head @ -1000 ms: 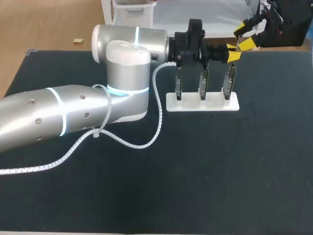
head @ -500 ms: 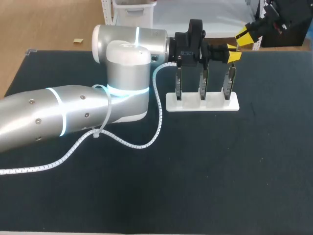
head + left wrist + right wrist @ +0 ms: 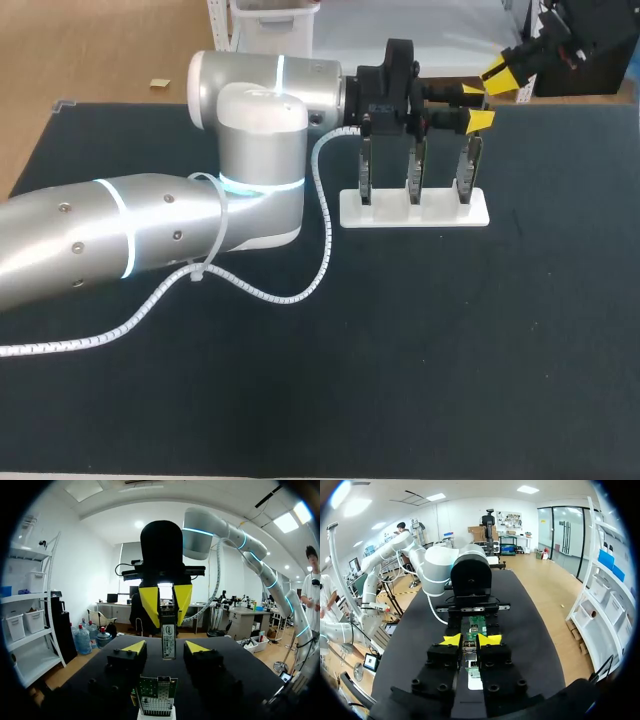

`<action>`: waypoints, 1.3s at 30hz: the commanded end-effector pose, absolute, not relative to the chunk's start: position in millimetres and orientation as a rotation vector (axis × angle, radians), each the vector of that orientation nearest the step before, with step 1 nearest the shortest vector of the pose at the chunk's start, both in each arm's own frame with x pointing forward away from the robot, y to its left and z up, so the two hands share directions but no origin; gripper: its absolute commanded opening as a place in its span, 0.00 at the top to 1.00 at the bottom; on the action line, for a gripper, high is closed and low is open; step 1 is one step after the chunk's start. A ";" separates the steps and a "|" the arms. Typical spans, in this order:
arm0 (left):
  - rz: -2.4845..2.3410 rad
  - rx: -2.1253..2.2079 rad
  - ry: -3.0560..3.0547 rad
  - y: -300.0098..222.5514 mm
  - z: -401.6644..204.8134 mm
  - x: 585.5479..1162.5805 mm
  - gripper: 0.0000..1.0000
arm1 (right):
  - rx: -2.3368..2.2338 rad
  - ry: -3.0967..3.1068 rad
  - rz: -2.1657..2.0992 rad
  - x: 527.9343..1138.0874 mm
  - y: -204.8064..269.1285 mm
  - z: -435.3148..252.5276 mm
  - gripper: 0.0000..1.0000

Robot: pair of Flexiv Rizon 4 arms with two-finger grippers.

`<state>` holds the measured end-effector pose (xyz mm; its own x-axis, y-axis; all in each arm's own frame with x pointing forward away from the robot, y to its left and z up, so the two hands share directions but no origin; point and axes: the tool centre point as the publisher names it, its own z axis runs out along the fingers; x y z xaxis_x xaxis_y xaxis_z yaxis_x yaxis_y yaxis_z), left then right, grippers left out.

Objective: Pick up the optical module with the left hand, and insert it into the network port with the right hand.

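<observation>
The optical module [image 3: 169, 636], a slim metal bar, hangs upright over the table's far side. My right gripper [image 3: 166, 611] is shut on its upper end. In the right wrist view it sits between that gripper's [image 3: 470, 640] yellow tips. My left gripper [image 3: 166, 647] faces it; the fingers [image 3: 134, 647] stand open on either side of the module's lower end, clear of it. In the head view the left gripper [image 3: 477, 106] meets the right gripper [image 3: 503, 75] above the rightmost board. The network port boards [image 3: 415, 168] stand upright in a white stand [image 3: 440, 214].
My left arm [image 3: 150, 235] lies across the table's left half, with a white coiled cable [image 3: 320, 260] looping beside the stand. Right below the left gripper stands one green board [image 3: 156, 695].
My right gripper shut on the module. After that the left gripper's fingers spread apart and let go of it.
</observation>
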<state>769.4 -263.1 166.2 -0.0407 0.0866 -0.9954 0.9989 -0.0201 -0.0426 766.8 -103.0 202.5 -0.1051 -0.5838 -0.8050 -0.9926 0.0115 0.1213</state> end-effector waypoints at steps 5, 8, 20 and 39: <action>-1.212 1.266 1.292 -263.4 165.6 769.0 0.00 | -1.618 1.736 0.953 766.0 -101.5 203.4 1.00; -1.212 1.266 1.292 -263.4 165.6 769.0 0.00 | -1.618 1.734 0.951 765.9 -101.3 203.6 1.00; -1.027 1.414 1.345 -249.6 166.7 763.0 0.00 | -1.598 1.737 0.937 766.2 -102.9 204.2 1.00; -0.898 1.623 1.583 -236.9 143.2 767.4 0.00 | -1.584 1.739 0.938 763.8 -103.4 204.9 1.00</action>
<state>759.2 -232.5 143.1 0.0205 0.4644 -0.8854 0.9998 -0.0078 0.0190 767.4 -103.7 204.6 -0.1090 -0.5700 -0.8144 -0.9933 0.0320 0.1106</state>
